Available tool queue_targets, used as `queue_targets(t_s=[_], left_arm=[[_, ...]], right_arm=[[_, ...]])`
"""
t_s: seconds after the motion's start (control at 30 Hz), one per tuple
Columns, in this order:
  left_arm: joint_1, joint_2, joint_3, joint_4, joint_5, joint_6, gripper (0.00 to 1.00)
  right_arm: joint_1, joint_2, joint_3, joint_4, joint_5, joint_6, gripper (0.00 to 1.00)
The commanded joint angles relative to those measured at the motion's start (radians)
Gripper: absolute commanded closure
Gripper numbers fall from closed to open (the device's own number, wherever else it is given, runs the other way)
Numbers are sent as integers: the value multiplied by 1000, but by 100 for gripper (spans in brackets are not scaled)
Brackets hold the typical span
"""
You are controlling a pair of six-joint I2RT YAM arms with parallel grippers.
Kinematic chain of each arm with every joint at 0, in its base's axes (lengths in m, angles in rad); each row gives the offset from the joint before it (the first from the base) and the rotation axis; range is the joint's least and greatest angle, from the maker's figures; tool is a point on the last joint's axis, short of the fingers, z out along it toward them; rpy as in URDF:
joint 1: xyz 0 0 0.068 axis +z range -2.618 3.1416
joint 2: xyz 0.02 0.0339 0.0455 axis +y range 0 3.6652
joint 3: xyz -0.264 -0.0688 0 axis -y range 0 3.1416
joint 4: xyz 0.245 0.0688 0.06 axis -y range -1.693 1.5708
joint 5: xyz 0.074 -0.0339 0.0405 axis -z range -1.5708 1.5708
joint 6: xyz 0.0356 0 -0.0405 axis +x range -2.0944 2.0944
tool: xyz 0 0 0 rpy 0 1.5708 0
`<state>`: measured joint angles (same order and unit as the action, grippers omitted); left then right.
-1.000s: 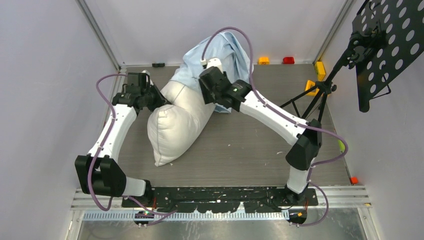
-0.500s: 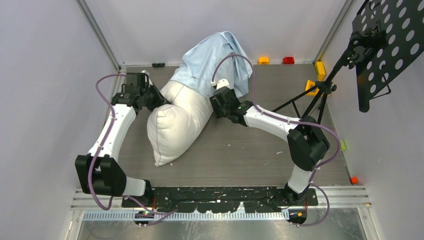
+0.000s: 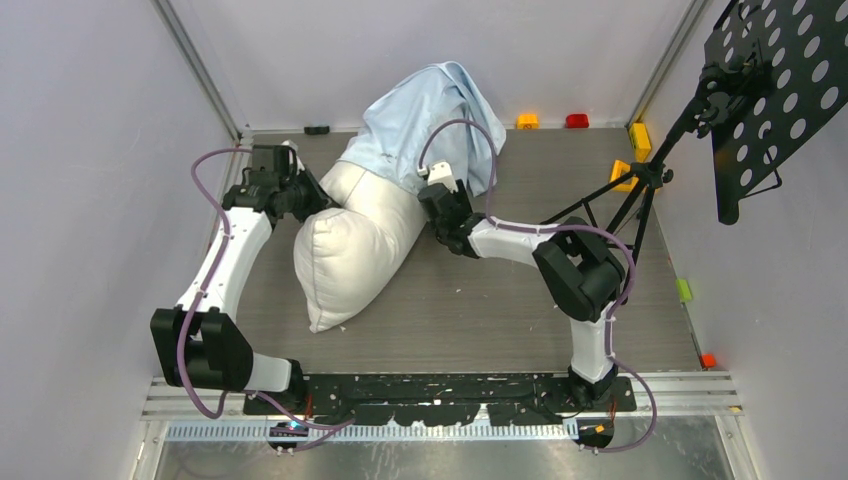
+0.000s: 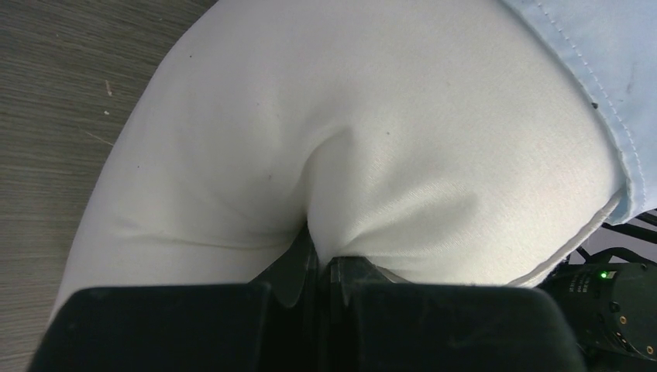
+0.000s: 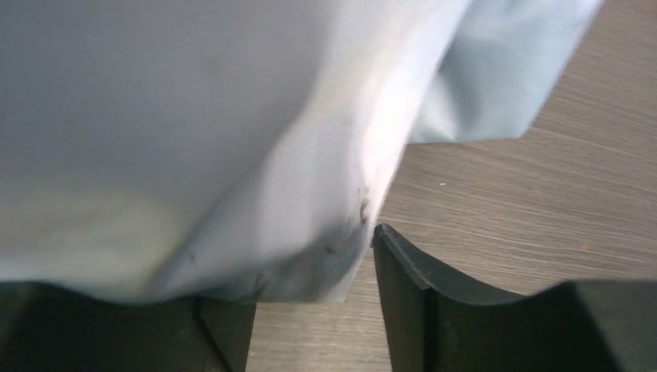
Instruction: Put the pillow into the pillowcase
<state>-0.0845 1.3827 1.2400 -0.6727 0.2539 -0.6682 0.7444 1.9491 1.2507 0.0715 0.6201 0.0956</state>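
Wood-grain table [image 3: 480, 300], far half: your left gripper [image 4: 321, 260] is pinching the pillow [image 3: 355, 245], far end sitting inside the pillowcase [image 3: 420, 115]; your right gripper [image 5: 310, 291] is gaping around its edge, risking losing it if pulling unclamped.

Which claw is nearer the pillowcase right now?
Right. The right claw sits at the pillowcase hem, jaws open with cloth between them; the left claw is shut on the pillow, short of that hem.
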Motion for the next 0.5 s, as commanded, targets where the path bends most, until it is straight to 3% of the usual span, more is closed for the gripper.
queue_targets(t_s=[0.0,0.03,0.1,0.13,0.27,0.47], left_arm=[[1,45,-34,-45,-65,44,100],[2,47,-34,-43,-66,44,100],[3,57,-34,-36,-67,43,100],[2,62,-34,-32,-65,40,100],[3,75,-32,-7,-55,24,100],[-26,76,-37,61,6,-80,100]], right_arm=[[1,-20,37,173,241,-57,47],[0,-24,45,176,250,-69,55],[5,-32,72,148,247,-80,89],[20,-42,90,120,249,-83,98],[151,-148,179,-26,219,-118,100],[324,-153,559,-428,-6,-21,100]])
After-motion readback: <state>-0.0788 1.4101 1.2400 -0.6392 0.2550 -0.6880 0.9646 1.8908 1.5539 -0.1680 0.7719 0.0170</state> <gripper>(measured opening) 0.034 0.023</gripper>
